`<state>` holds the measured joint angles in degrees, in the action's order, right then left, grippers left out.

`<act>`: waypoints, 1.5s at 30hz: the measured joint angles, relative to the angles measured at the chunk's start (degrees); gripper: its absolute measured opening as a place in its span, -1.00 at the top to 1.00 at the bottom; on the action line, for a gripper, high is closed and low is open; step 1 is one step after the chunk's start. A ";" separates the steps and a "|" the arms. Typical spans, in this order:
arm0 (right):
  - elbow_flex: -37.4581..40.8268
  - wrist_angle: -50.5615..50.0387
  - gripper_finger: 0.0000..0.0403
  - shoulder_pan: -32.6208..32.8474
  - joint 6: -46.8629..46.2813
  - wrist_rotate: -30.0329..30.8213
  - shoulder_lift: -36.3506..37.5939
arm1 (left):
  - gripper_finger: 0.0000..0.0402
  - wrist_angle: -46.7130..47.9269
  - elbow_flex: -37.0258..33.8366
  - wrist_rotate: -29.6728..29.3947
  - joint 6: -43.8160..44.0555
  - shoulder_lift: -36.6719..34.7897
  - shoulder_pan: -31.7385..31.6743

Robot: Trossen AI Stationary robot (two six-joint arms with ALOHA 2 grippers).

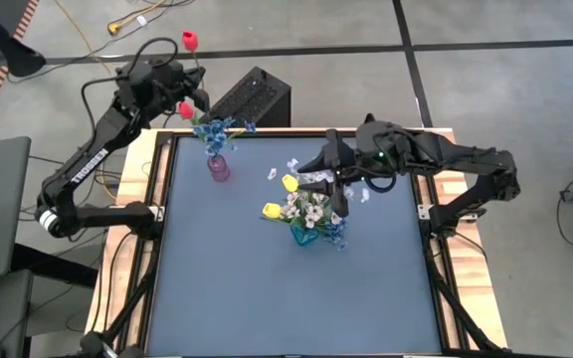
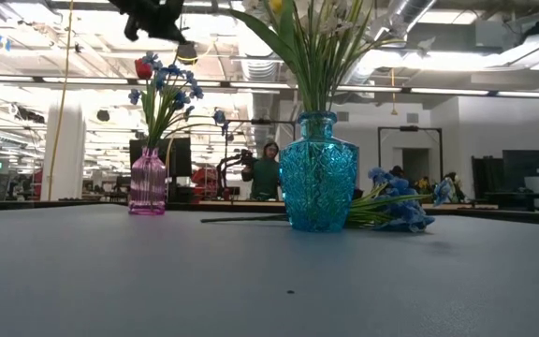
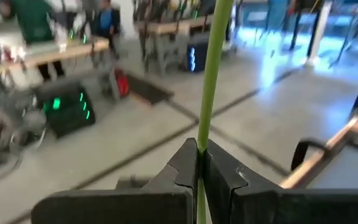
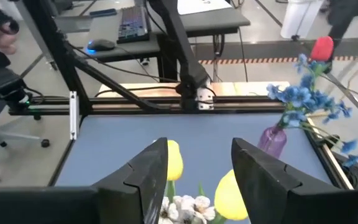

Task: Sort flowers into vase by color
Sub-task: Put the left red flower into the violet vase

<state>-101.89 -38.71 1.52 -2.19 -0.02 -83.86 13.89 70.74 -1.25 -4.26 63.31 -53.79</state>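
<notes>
My left gripper (image 3: 201, 152) is past the table's far left corner (image 1: 192, 94), shut on the thin green stem (image 3: 211, 74) of a red tulip (image 1: 189, 40). A pink vase (image 1: 217, 167) at the far left holds blue sprigs (image 2: 171, 89) and another red tulip (image 2: 143, 67). The teal vase (image 2: 318, 173) at mid-table holds white blossoms (image 1: 311, 211) and yellow tulips (image 4: 174, 162). My right gripper (image 4: 197, 155) hangs open just above those yellow tulips (image 1: 338, 204), touching nothing that I can see. A blue sprig (image 2: 396, 208) lies flat on the table beside the teal vase. My left gripper pinches the tulip's stem (image 3: 202, 140) between its two shut fingers, which lie nearly level and across the stem. The stem runs up out of the fingers and also shows below them. The flower is lifted clear of the table.
The table's wooden frame (image 1: 157, 179) and black rails edge the grey top. A black box (image 1: 252, 97) sits on the floor behind the far edge. The near half of the table (image 1: 286, 298) is bare. People and workbenches stand in the room beyond.
</notes>
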 joint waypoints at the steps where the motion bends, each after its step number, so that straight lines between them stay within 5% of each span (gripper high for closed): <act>1: 0.00 -0.40 0.01 0.00 -0.29 0.00 0.22 | 1.00 1.51 0.00 0.07 -0.14 0.25 -0.32; 13: 0.00 -1.14 0.10 -0.18 1.15 0.10 0.69 | 1.00 5.45 -0.41 4.33 1.92 0.41 1.66; 27: 0.00 -2.23 0.13 0.00 1.15 0.10 0.69 | 1.00 -6.09 -18.83 1.99 4.74 -9.89 3.05; 45: 0.00 -2.17 0.13 0.07 1.13 0.05 0.69 | 1.00 -6.16 -26.79 0.78 6.57 -13.10 3.05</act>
<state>-101.89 -40.88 1.60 -1.06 0.03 -83.18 7.73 43.95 -0.47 2.32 50.22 -50.74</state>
